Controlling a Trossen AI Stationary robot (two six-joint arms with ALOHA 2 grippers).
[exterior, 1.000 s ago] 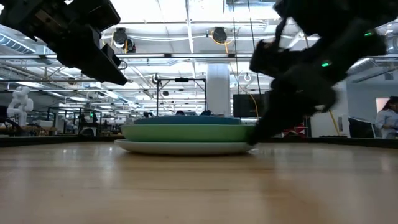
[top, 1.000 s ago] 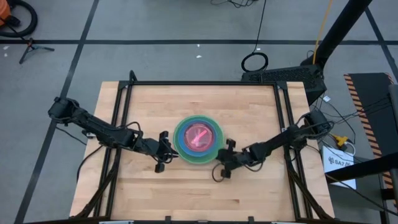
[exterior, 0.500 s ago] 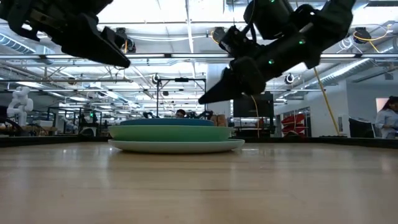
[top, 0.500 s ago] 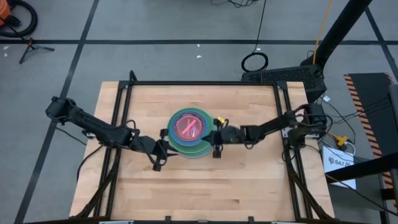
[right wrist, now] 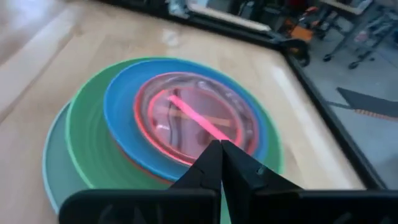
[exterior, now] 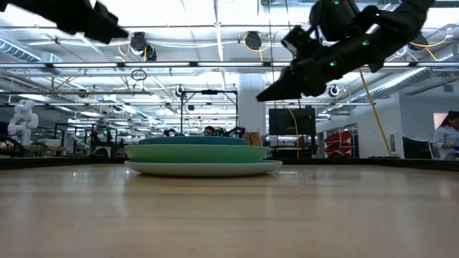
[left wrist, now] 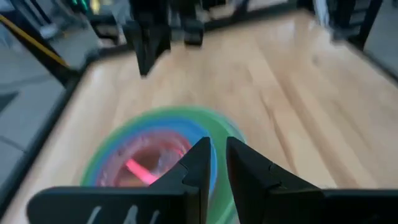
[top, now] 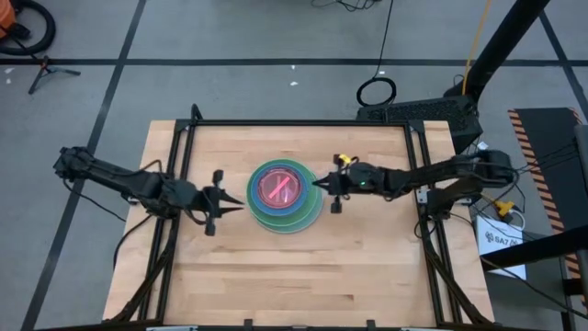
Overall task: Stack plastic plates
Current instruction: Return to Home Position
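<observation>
Pink-topped single stack of plates [top: 283,196]

One stack of round plastic plates [top: 285,196] is seen; four layers can be counted: light blue, green, blue and pink. Two dark arms are counted.

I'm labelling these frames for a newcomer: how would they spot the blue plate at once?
Find the wooden table and the single round stack of plates at its middle. The blue plate is the ring lying on the wider green plate, under the pink plate on top. It is the stack's only deep blue rim.
</observation>
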